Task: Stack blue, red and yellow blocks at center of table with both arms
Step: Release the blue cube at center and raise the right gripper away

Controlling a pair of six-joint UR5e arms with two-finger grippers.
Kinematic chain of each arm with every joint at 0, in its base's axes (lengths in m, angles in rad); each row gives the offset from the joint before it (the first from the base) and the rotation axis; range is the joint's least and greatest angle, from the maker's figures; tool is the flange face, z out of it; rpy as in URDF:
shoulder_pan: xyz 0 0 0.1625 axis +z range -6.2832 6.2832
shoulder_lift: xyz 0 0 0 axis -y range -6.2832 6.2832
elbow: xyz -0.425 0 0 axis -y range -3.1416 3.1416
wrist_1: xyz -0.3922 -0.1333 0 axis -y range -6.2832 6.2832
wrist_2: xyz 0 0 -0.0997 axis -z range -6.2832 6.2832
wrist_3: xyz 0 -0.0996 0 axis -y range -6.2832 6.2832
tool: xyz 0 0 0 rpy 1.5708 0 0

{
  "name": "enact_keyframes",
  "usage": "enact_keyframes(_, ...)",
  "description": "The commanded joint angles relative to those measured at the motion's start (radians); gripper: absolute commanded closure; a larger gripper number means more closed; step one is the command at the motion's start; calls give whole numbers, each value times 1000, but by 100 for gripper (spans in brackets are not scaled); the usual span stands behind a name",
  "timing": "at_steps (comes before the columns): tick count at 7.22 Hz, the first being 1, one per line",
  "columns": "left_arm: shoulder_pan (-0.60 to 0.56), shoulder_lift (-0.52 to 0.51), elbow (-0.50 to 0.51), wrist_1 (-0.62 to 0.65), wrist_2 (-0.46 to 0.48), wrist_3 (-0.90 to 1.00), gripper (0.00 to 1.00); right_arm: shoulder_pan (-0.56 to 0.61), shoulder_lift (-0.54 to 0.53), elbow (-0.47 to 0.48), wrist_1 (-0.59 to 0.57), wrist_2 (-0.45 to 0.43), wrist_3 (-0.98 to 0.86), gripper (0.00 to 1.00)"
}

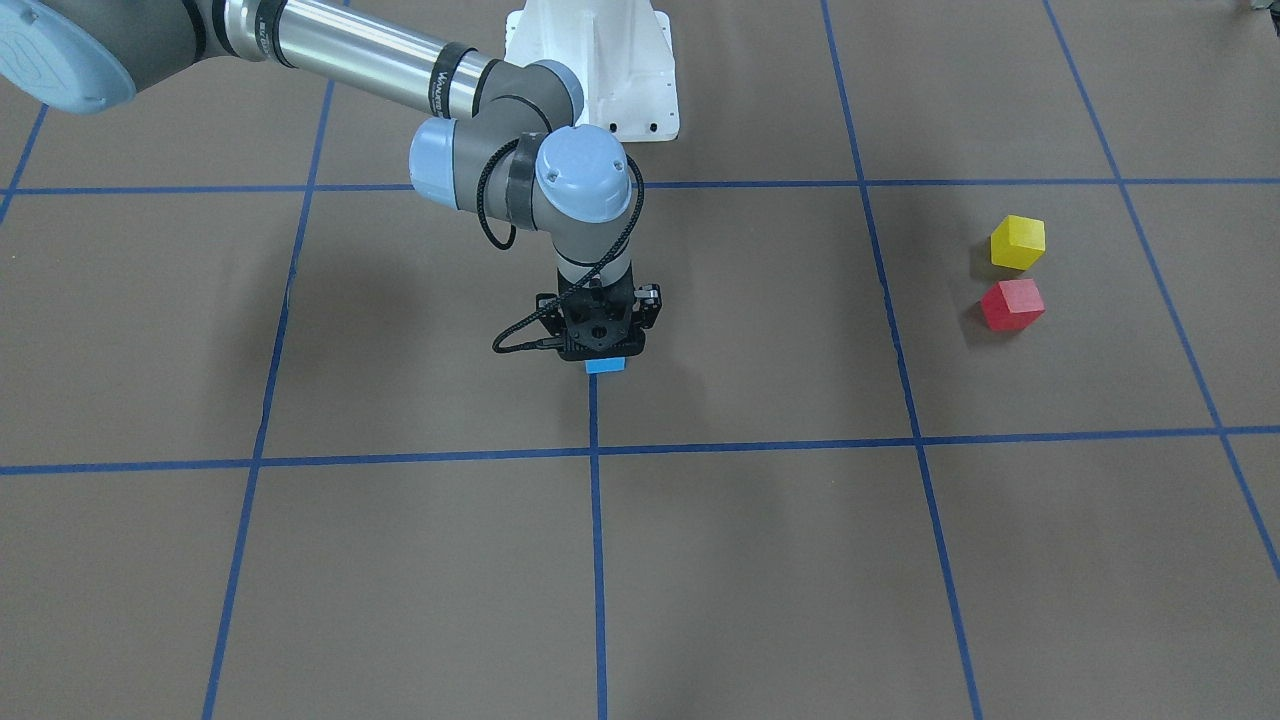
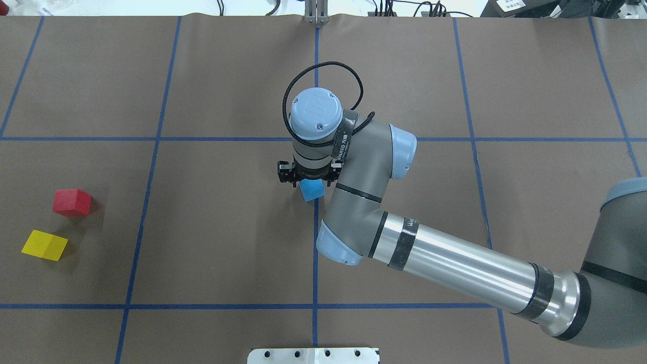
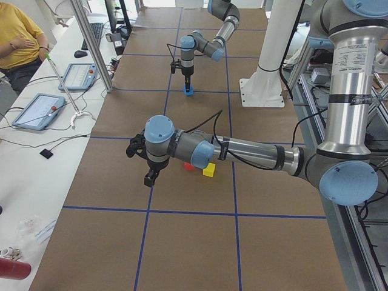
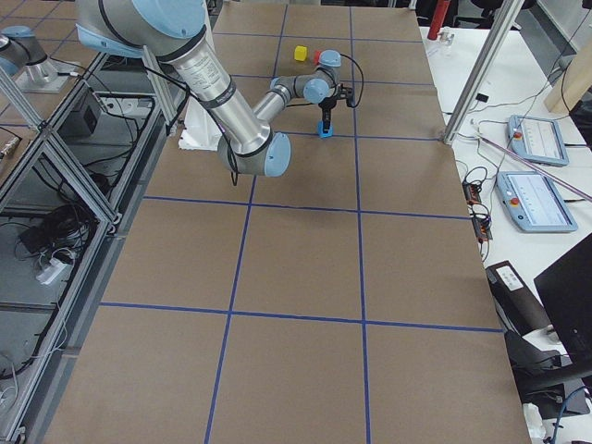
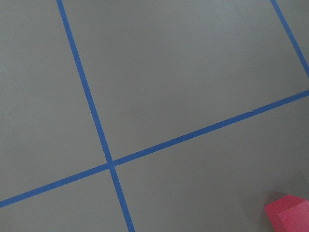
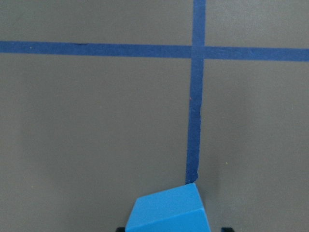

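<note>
The blue block (image 1: 605, 366) sits at the table's centre on a tape line, also in the overhead view (image 2: 311, 190) and the right wrist view (image 6: 169, 210). It is turned a little against the grid. My right gripper (image 1: 603, 352) stands straight over it, open, a finger on each side. The red block (image 1: 1012, 305) and the yellow block (image 1: 1018, 242) lie side by side far to my left (image 2: 72, 202) (image 2: 44, 245). My left gripper (image 3: 148, 176) hovers near them; I cannot tell whether it is open or shut. A corner of the red block (image 5: 287, 212) shows in the left wrist view.
The brown table carries a blue tape grid (image 2: 315, 253). The white robot base plate (image 1: 600, 70) stands at the near edge. Tablets (image 3: 39, 109) and an operator (image 3: 18, 36) are beside the far side of the table.
</note>
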Motion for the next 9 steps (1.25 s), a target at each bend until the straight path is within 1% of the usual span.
enact_keyframes(1, 0, -1, 2, -18, -1, 0, 0, 89, -3, 68, -87, 5, -31, 0)
enact_keyframes(2, 0, -1, 4, -44, -1, 0, 0, 157, -7, 97, -116, 15, -111, 0)
enact_keyframes(3, 10, 6, 4, -108, -2, -5, 0, 239, -56, 143, -133, 52, -226, 0)
enact_keyframes(4, 63, 9, 5, -121, 1, -50, 0, 334, -142, 212, -134, 136, -350, 0)
enact_keyframes(5, 115, 10, -1, -124, 5, -139, 0, 431, -215, 247, -134, 231, -499, 0)
enact_keyframes(6, 158, 12, -3, -162, 10, -264, 0, 512, -271, 249, -134, 279, -637, 0)
enact_keyframes(7, 201, 15, -3, -232, 15, -414, 0, 592, -330, 252, -132, 294, -798, 0)
enact_keyframes(8, 259, 35, -3, -294, 50, -543, 0, 645, -402, 252, -126, 316, -957, 0)
enact_keyframes(9, 340, 47, -3, -360, 111, -689, 0, 697, -456, 252, -123, 356, -1096, 0)
